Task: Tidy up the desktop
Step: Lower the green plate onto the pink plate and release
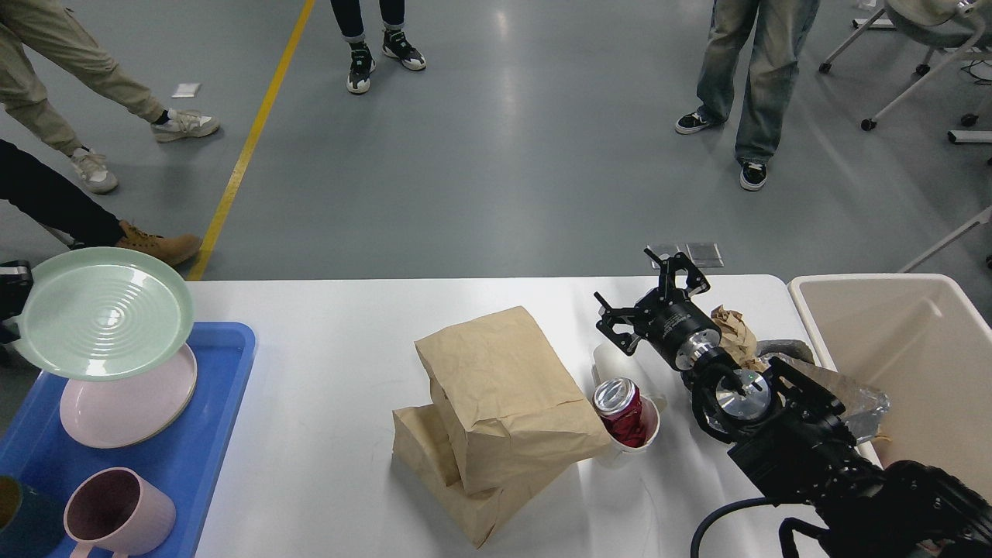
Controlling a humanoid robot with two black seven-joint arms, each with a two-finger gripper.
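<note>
Desktop [349,349] clutter remains: paper bags [496,403] mid-surface, a red can [620,403] in a white cup [647,434] beside them. The right gripper [651,298], fingers spread and empty, is best lowered squarely over the can; the left gripper is closed on the green plate [101,322], holding it up.

Counter [333,356]: plain matte white. Tray [225,434] at 9 o'clock: bright blue. Top plate [105,322]: pale mint green with concentric ring pattern; plate under it [124,415] pale pink. Mug [116,515] dusty pink; cup [19,519] at the edge dark teal. Paper bags [504,403] centre: kraft brown. Can [624,411]: red, silver top, in a white cup [643,438]. Bin [899,349] at 3 o'clock: beige. Right gripper [647,298]: black. Floor [527,155] grey with a yellow line [256,132].
</note>
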